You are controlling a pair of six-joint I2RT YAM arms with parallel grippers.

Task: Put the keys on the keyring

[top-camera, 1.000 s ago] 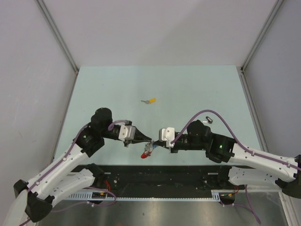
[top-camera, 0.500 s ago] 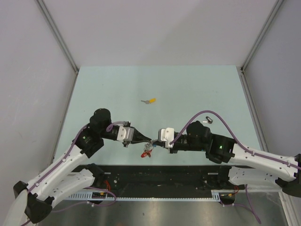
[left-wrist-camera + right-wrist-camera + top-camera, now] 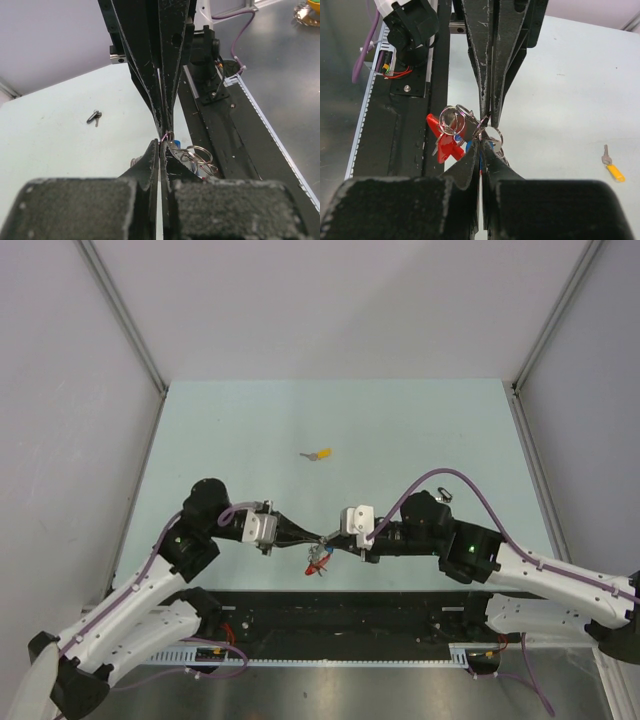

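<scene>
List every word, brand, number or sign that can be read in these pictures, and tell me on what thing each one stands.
None can be read.
Bunch of silver metal keys with red and blue plastic caps: no stamp can be made out.
Yellow-capped silver key on the pale green table: too small to tell.
Left claw and right claw: only scratches, no lettering.
</scene>
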